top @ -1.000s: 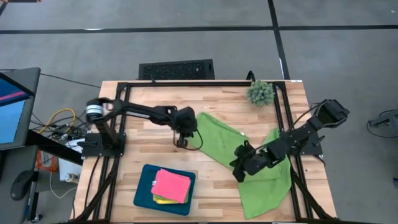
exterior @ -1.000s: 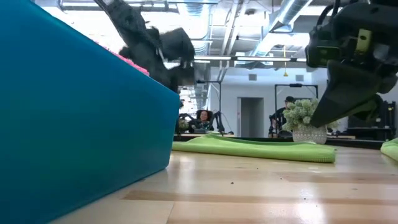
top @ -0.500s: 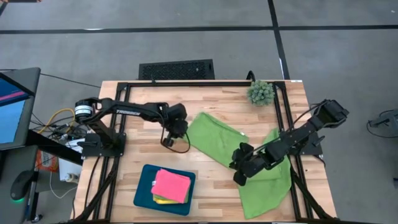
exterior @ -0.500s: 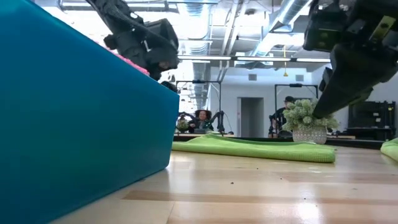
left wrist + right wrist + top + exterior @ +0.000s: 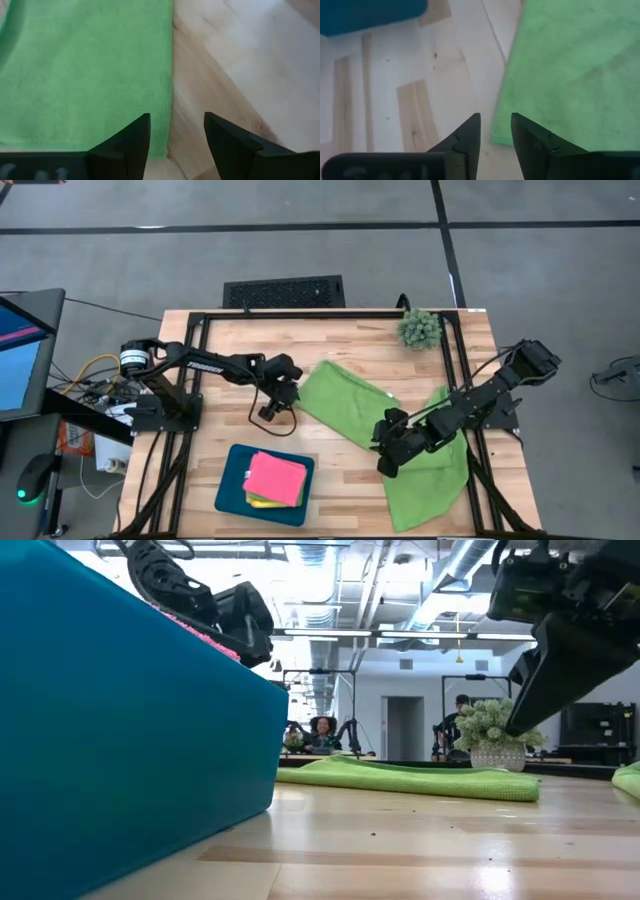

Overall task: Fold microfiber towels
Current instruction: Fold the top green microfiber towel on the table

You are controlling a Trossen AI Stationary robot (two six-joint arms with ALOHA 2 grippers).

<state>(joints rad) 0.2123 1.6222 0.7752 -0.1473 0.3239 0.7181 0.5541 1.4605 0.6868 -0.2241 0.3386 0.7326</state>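
A lime green microfiber towel point(image 5: 345, 395) lies flat on the table, a long strip running slantwise to the near right point(image 5: 410, 778). My left gripper point(image 5: 269, 411) hangs open just off the towel's left end, its fingers point(image 5: 175, 135) above the cloth's edge and touching nothing. My right gripper point(image 5: 386, 463) stands open above the strip's near left edge point(image 5: 496, 131), also clear of the cloth. A pink towel point(image 5: 276, 478) lies folded on top of a yellow one in the teal tray point(image 5: 230, 480).
A small spiky plant point(image 5: 419, 329) stands at the far right. The teal tray fills the left of the low view point(image 5: 130, 740). A black frame point(image 5: 320, 314) runs round the table. People sit in the room beyond.
My left gripper has drawn back from the green towel's left end toward the table's left and near edges, rolling as it went, and is now apart from the cloth. The towel's left end has settled flat on the table.
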